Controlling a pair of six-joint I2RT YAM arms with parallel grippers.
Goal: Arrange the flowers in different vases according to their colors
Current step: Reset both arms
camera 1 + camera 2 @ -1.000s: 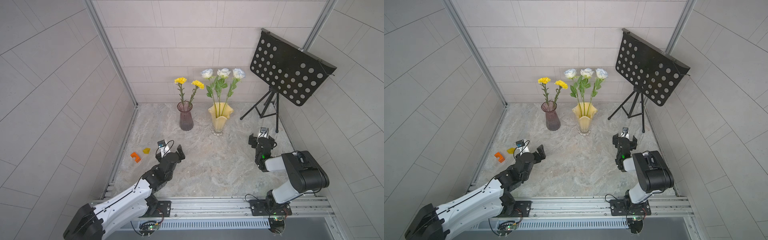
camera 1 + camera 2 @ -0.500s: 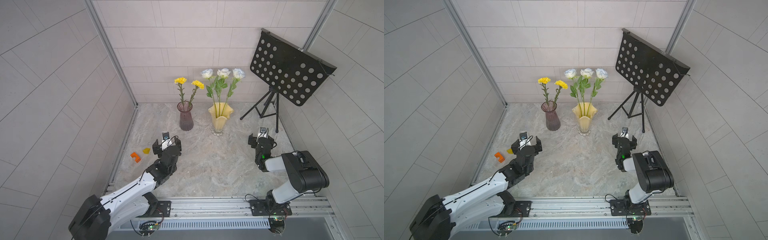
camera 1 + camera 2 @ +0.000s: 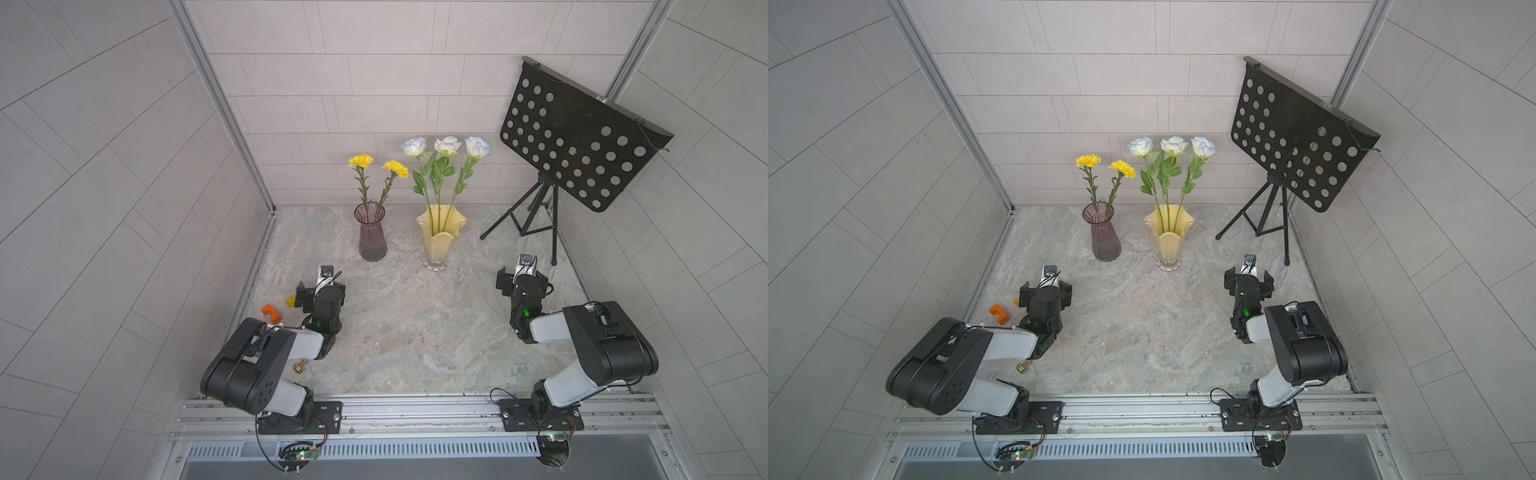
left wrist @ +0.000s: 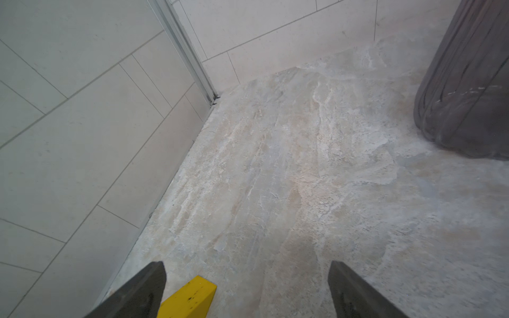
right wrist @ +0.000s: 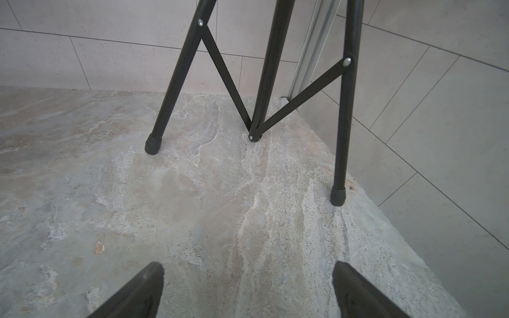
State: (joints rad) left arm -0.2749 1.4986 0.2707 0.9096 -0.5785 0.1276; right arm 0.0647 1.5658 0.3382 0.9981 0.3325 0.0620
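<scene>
Far counter [image 3: 415, 324]: yellow flowers [image 3: 360, 161] in purple vase [image 3: 372, 239], white roses [image 3: 447, 145] in cream vase [image 3: 438, 243]. Near: left end effector [image 4: 246, 265] apart, empty; right end effector [image 5: 248, 265] apart, empty.

Both arms look alike to me: left arm [image 3: 266, 357], right arm [image 3: 598, 345]. Black joint housings, pale grey link shells, green LED [image 3: 527, 311] nr wrist. Black base plates [image 3: 328, 415] w/ silver screws; thin black cables [image 3: 491, 394] looped alongside. Dark grey wedge-shaped pincer fingers [image 5: 137, 289].

Two yellow carnations [image 3: 360, 161] stood upright in purple vase [image 3: 372, 237], toward 12 o'clock, three white roses [image 3: 447, 145] in cream vase [image 3: 439, 239], near, at its 3 o'clock
</scene>
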